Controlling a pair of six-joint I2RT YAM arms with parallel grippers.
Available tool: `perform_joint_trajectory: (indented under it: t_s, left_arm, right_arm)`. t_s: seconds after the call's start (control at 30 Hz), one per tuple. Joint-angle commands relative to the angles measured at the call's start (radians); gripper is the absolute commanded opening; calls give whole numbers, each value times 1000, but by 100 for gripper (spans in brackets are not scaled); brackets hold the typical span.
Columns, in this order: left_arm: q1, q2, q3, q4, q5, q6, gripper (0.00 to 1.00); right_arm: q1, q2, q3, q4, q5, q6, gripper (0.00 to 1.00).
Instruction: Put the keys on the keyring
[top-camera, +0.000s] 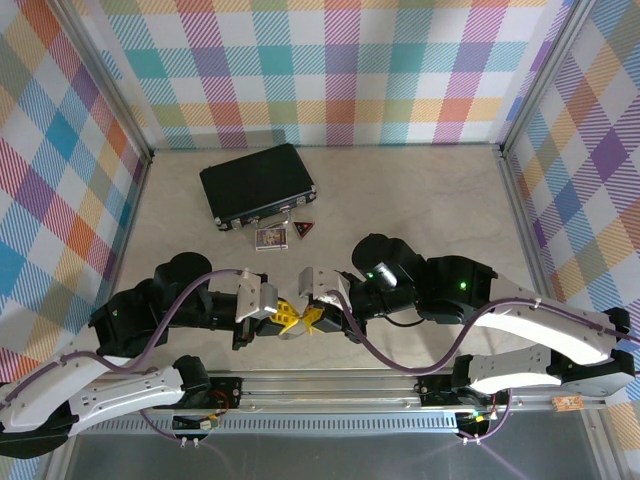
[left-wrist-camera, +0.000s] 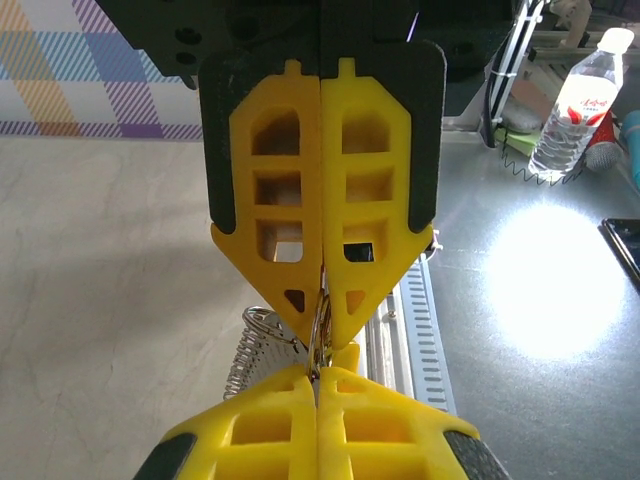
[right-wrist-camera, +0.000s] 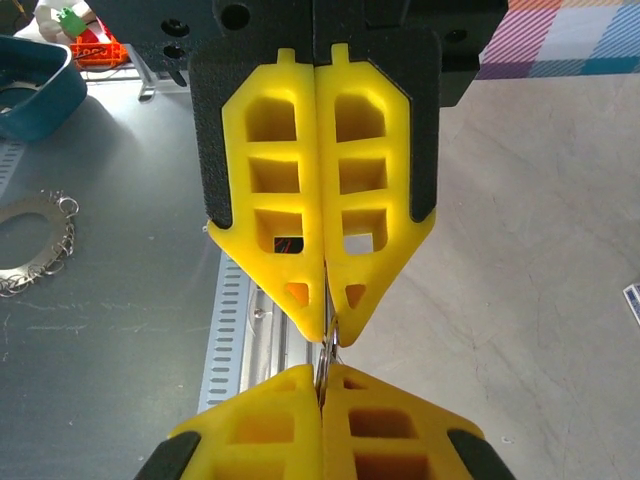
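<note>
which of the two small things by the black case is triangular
The right one: the red-and-black tag, below the near right corner of the black case. The one to its left is a rectangular picture card.

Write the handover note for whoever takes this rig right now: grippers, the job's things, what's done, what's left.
Left gripper: shut on a thin metal piece, tip to tip with the right.
Right gripper: shut on the same piece. I cannot tell whether it is a key.
Keyring: hangs from the gripper tips, over the table.
Done: no key on the part of the keyring in view.
Left: thread the keys onto the keyring.
</note>
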Motion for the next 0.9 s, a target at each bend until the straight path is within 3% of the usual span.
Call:
perform_joint_trajectory:
  t_s: [0.0,0.23,0.37,0.43,0.6,0.77,0.87]
  left_arm:
    - [5,-13,-3,97,-7,-21,0]
    - [5,-34,-58,233,18,-130,0]
    - [5,-31,-58,223,31,-128,0]
    - [5,-29,-48,188,7,-103,6]
    - [5,-17,-19,113,-27,-57,7]
    - [5,-9,-6,91,-44,-43,24]
    - [5,-6,-3,86,-65,-40,26]
  right_arm:
    - [10,4,7,64,-78,3,0]
    - [21,-34,-47,131,-72,7,0]
    - [25,-25,-37,113,-62,3,0]
    - [28,-15,-23,91,-55,-1,0]
    - [35,4,3,56,-37,-11,0]
    - [41,9,4,53,-25,-13,0]
    - [41,8,5,56,-21,-14,0]
